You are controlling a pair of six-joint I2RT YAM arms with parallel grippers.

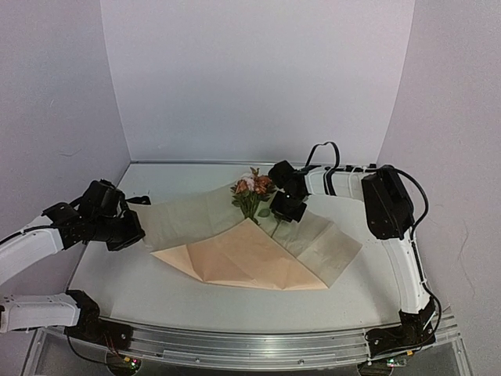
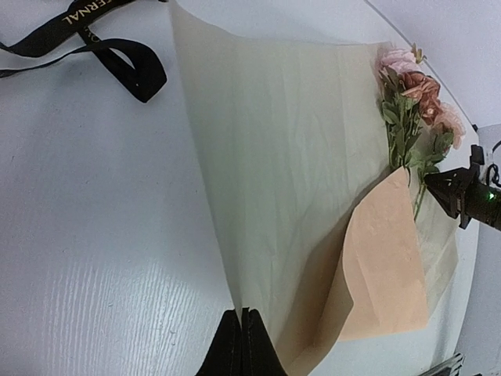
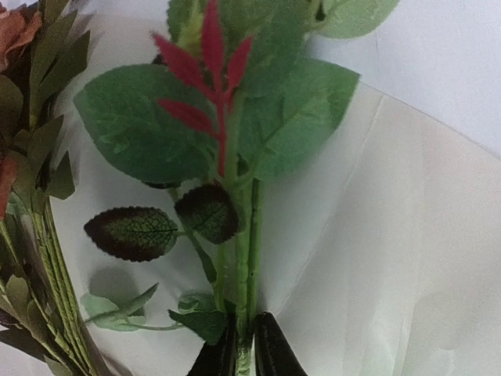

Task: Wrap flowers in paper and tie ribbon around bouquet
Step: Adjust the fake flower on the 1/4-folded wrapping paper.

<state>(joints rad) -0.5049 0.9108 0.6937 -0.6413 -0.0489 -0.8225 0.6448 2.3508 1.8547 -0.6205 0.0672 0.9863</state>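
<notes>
The paper [image 1: 250, 254] lies spread on the table, its near part folded over so the orange-tan side faces up. My left gripper [image 1: 133, 235] is shut on the paper's left edge [image 2: 297, 157], which it holds lifted off the table. The flowers [image 1: 252, 188] lie on the sheet's far middle, blooms toward the back wall. My right gripper [image 1: 285, 213] is above them, its jaws closed on two green stems [image 3: 249, 235] of the flowers, with leaves and a red sprig beyond. The black ribbon [image 2: 78, 17] lies looped on the table past the paper's left edge.
The white table [image 1: 156, 290] is closed in by pale walls at the back and both sides. The right arm's black upper link [image 1: 387, 204] hangs over the table's right side. A metal rail [image 1: 250, 348] runs along the near edge.
</notes>
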